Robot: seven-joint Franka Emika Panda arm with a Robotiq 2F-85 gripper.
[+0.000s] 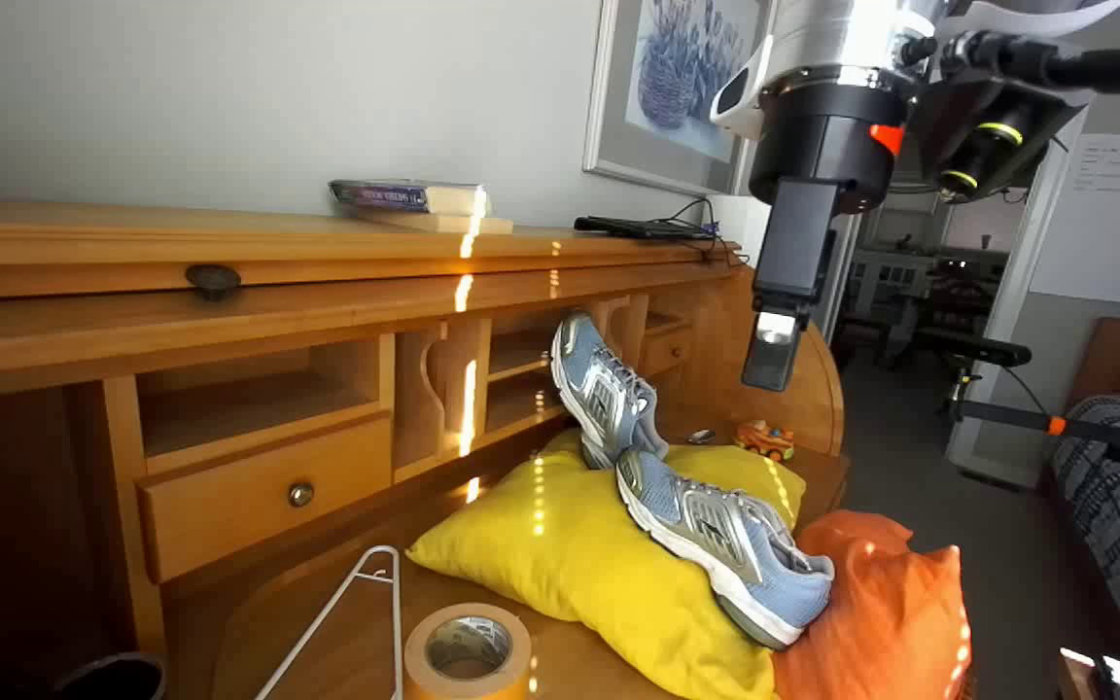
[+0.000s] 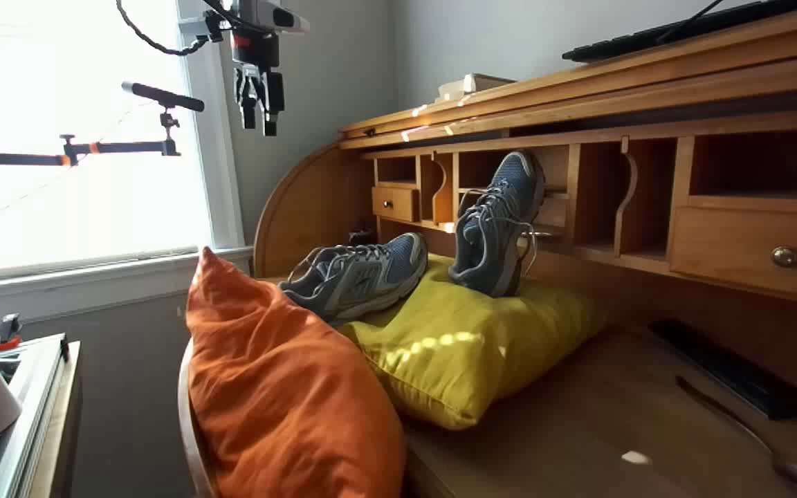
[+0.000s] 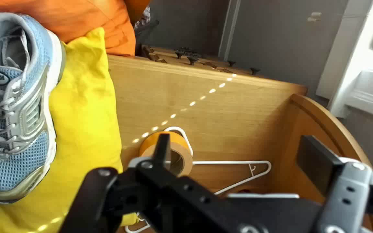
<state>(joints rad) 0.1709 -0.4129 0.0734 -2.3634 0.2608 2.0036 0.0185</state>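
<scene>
While seeing the claw (image 2: 260, 126) spread and empty, upper left in an exterior view, would judge no grasp made yet; can spot tape roll (image 3: 175, 139) and hanger (image 3: 231, 162) on the counter (image 3: 225, 136), lower middle of the wrist view.

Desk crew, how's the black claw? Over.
Black two-fingered gripper: open, empty, above brown wooden desk. Round orange tape roll: untouched. Possible obstacle: white plastic hanger, partly behind roll in wrist view.
</scene>
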